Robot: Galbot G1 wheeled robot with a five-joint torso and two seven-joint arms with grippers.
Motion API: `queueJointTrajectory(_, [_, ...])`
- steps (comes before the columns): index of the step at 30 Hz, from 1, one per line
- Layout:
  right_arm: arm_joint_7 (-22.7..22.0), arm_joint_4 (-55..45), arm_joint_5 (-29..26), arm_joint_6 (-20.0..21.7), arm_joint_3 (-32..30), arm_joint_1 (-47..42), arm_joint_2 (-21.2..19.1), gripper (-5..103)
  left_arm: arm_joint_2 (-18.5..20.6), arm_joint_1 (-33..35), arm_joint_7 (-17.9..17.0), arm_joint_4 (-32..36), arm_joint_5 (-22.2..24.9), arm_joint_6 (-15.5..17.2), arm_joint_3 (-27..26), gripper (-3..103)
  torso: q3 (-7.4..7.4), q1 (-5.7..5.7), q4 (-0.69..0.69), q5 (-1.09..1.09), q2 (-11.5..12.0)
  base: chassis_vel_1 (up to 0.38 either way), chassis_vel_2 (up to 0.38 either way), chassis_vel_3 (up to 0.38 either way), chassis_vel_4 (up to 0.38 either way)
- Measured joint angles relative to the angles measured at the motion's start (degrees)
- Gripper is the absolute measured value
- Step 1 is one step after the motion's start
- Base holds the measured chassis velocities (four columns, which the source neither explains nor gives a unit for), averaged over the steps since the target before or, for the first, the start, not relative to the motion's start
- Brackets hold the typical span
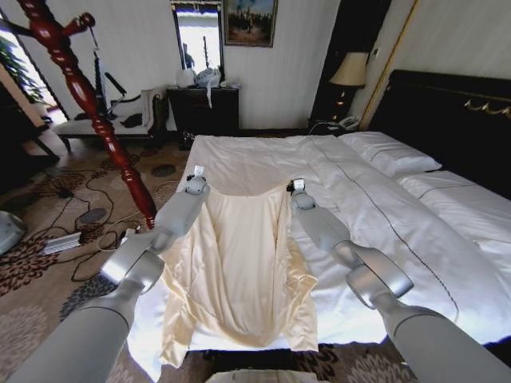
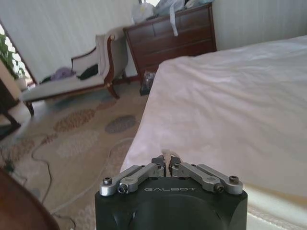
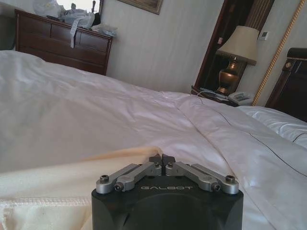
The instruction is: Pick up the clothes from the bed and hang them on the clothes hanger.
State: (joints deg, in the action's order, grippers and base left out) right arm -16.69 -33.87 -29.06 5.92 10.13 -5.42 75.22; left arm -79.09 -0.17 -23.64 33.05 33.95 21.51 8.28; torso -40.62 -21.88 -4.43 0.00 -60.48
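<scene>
Both arms reach out from the foot of the bed [image 1: 383, 207] over the clothes [image 1: 235, 271], a pale cream-yellow satiny top lying partly on the white duvet, its far edge raised and sagging between the grippers, its lower hem hanging over the bed's foot edge. The left gripper [image 1: 196, 177] sits at the garment's far left corner, near the bed's left edge; its wrist view shows the fingers pinched together with a small fold of cream cloth between them. The right gripper [image 1: 297, 188] sits at the far right corner, fingers closed, with the cream fabric running under it; whether cloth is caught there I cannot tell. Satin like this is probably light, limp and slippery, so it should droop and slide; holding at the two shoulder corners seems soundest.
</scene>
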Motion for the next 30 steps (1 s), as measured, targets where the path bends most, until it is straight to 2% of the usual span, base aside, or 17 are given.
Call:
queueJointTrajectory(9, [2.9, -2.8, 0.2, -1.1, 1.1, -2.4, -0.7, 0, 4.5, 5.0, 0.4, 6.6, 2.2, 0.5, 2.6, 2, 0.00, 0.00, -0.03, -0.02, 0.0, 0.000, 0.000, 0.000, 0.000])
queueJointTrajectory(12, [4.3, -5.0, 0.0, -1.2, 1.6, -3.5, -1.5, -2, 7.3, 6.6, 1.9, 10.9, 6.2, 1.9, 4.9, 0, 0.00, 0.00, -0.02, -0.01, 0.0, 0.000, 0.000, 0.000, 0.000])
queueJointTrajectory(15, [5.9, -6.2, 0.0, -1.4, 1.9, -3.9, -1.9, 8, 9.3, 7.7, 3.7, 14.5, 7.6, 2.6, 6.7, 11, 0.00, 0.00, -0.03, 0.00, 0.0, 0.000, 0.000, 0.000, 0.000])
queueJointTrajectory(16, [6.7, -6.6, -0.2, -1.8, 2.0, -4.1, -2.1, 14, 10.0, 8.2, 4.0, 15.7, 7.7, 3.0, 7.2, 11, 0.01, 0.01, -0.02, -0.02, 0.0, 0.000, 0.000, 0.000, 0.000])
queueJointTrajectory(17, [7.3, -7.2, -0.3, -2.0, 2.1, -4.4, -2.4, 14, 10.5, 8.5, 4.1, 16.9, 8.2, 3.5, 7.5, 16, 0.00, 0.01, -0.02, -0.02, 0.0, 0.000, 0.000, 0.000, 0.000])
queueJointTrajectory(18, [8.3, -8.4, -0.5, -2.2, 2.4, -4.9, -3.0, 19, 11.7, 9.0, 4.4, 18.8, 9.4, 4.4, 8.0, 21, 0.00, 0.01, -0.03, -0.02, 0.0, 0.000, 0.000, 0.000, 0.000])
queueJointTrajectory(19, [8.3, -8.4, -0.5, -2.2, 2.4, -4.9, -3.0, 19, 11.7, 9.0, 4.4, 18.8, 9.4, 4.4, 8.0, 21, 0.00, 0.01, -0.03, -0.02, 0.0, 0.000, 0.000, 0.000, 0.000])
queueJointTrajectory(21, [9.7, -10.6, -1.0, -2.2, 2.9, -5.8, -4.1, 30, 14.3, 9.6, 5.3, 22.2, 11.8, 5.4, 9.4, 32, 0.00, 0.00, -0.05, 0.00, 0.0, 0.000, 0.000, 0.000, 0.000])
queueJointTrajectory(22, [10.0, -11.4, -1.7, -2.2, 3.2, -6.1, -4.4, 30, 15.3, 9.8, 6.0, 23.3, 12.7, 5.6, 9.9, 32, 0.00, 0.00, -0.06, 0.00, 0.0, 0.000, 0.000, 0.000, 0.000])
queueJointTrajectory(23, [10.3, -13.0, -4.3, -2.2, 3.5, -6.7, -4.7, 41, 18.0, 10.7, 7.7, 26.8, 15.1, 5.8, 10.7, 43, 0.01, 0.01, -0.06, 0.00, 0.0, 0.000, 0.000, 0.000, 0.000])
queueJointTrajectory(25, [10.4, -13.3, -4.9, -2.2, 3.6, -6.8, -4.8, 41, 18.5, 11.0, 7.9, 27.5, 15.5, 5.8, 10.7, 43, 0.01, 0.01, -0.04, 0.00, 0.0, 0.000, 0.000, 0.000, 0.000])
queueJointTrajectory(27, [11.6, -14.9, -6.9, -2.2, 4.0, -7.4, -5.3, 51, 21.8, 13.1, 8.3, 31.8, 18.2, 5.0, 9.9, 54, 0.00, 0.01, 0.00, -0.02, 0.0, 0.000, 0.000, 0.000, 0.000])
queueJointTrajectory(30, [13.0, -16.2, -8.7, -2.2, 4.7, -7.5, -5.7, 62, 24.1, 14.7, 8.8, 34.5, 19.7, 4.5, 9.0, 64, 0.00, 0.00, -0.04, -0.02, 0.0, 0.000, 0.000, 0.000, 0.000])
